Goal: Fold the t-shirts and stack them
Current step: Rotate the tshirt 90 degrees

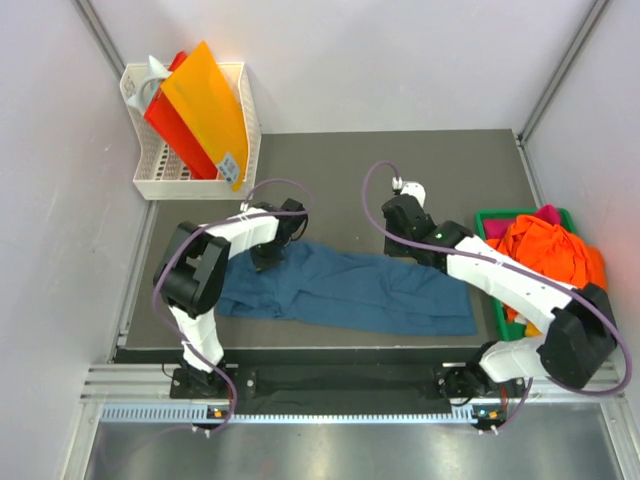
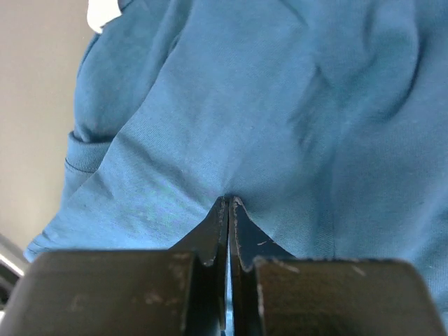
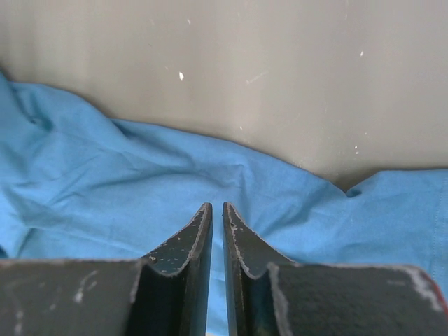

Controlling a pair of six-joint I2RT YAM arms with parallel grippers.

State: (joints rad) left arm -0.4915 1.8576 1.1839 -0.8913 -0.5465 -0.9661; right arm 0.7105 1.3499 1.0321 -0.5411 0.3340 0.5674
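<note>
folding teal t-shirt [image 1: 350, 290] | left claw [image 2: 229, 203] closed, pinching it | right claw [image 3: 217, 207] nearly closed, hold unclear | likely needing even lifting toward near edge of desk [image 1: 330, 170]

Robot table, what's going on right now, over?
Left pincer shut on dark teal-blue cloth t-shirt. Right pincer nearly closed over it, grip unclear. Bright orange cloth shirt heaped in green plastic tray.

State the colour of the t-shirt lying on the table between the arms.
The t-shirt is plain dark teal-blue, seen best in the top external view.
</note>
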